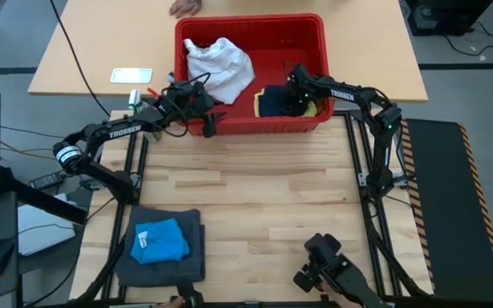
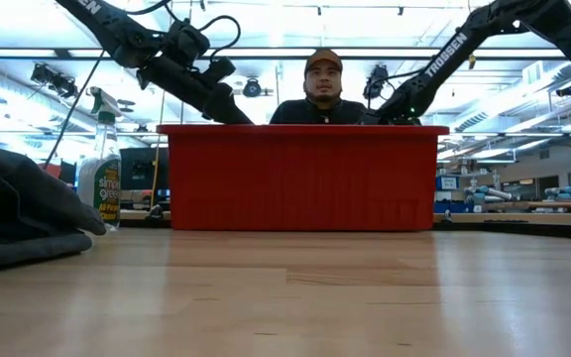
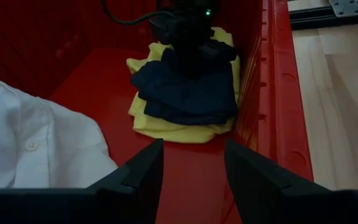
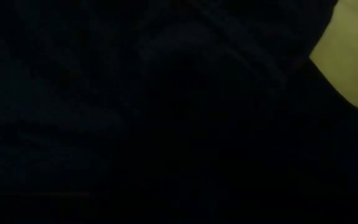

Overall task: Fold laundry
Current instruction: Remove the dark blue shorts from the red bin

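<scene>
The red basket (image 1: 251,19) stands at the table's far side. A white garment (image 1: 221,68) lies in its left half, and a dark navy garment (image 1: 274,103) sits on a yellow one (image 1: 313,109) in its right half. My left gripper (image 1: 210,127) hovers open at the basket's near-left wall, facing the navy garment (image 3: 188,93). My right gripper (image 1: 296,96) is lowered onto the navy garment; its wrist view is filled by dark navy cloth (image 4: 166,93) with a yellow corner (image 4: 353,50). A folded bright blue garment (image 1: 159,241) rests on the dark grey garment (image 1: 191,227) at the near-left corner.
A person sits behind the basket (image 2: 300,178) at the far edge, with a hand (image 1: 182,7) on the far table. A spray bottle (image 2: 99,169) stands left of the basket. Bare wood stretches between the basket and the folded pile. A dark device (image 1: 328,265) sits near right.
</scene>
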Controlling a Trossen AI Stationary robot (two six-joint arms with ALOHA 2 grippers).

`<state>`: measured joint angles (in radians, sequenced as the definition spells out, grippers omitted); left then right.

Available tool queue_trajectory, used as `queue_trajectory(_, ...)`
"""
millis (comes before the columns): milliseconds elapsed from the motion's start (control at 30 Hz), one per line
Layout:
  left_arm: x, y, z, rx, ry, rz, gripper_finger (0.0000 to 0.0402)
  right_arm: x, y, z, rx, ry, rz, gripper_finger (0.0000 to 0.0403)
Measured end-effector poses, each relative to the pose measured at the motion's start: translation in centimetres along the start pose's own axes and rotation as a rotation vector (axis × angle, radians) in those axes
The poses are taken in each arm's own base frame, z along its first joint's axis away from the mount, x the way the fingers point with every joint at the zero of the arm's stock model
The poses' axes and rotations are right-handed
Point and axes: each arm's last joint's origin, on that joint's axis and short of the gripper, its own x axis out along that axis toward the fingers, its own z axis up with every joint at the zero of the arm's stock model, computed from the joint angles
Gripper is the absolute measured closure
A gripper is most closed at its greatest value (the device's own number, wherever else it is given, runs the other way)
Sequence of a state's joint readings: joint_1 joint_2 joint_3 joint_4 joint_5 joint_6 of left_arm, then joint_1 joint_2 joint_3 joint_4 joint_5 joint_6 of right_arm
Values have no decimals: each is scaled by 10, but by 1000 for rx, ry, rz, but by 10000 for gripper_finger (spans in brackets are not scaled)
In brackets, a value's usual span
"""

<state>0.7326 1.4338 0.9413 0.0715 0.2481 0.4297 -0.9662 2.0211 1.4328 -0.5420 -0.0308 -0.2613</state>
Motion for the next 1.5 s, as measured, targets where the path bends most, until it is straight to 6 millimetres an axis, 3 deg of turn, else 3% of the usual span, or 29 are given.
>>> queue_trajectory(200, 0, 2, 0, 11, -12, 11, 228, 1, 1, 2, 20, -48, 104, 263)
queue_trajectory(400, -1, 7, -1, -13, -20, 40, 228, 2, 2, 1, -2, -45, 114, 380)
queue_trajectory(600, -2, 13, 2, -90, 5, 170, 228, -16, 5, 9, -17, -94, 87, 391)
queue_trajectory(800, -3, 14, 3, -118, 16, 198, 228, -86, 32, 28, -95, -284, 32, 391)
queue_trajectory(1000, -3, 13, 5, -121, 3, 198, 228, -170, 64, 28, -153, -474, -48, 391)
queue_trajectory(1267, -22, 3, 41, -28, -229, 202, 228, -273, 93, 1, -220, -738, -110, 391)
queue_trajectory(1500, -19, -41, 67, 47, -393, -25, 228, -336, 119, -31, -264, -947, 86, 391)
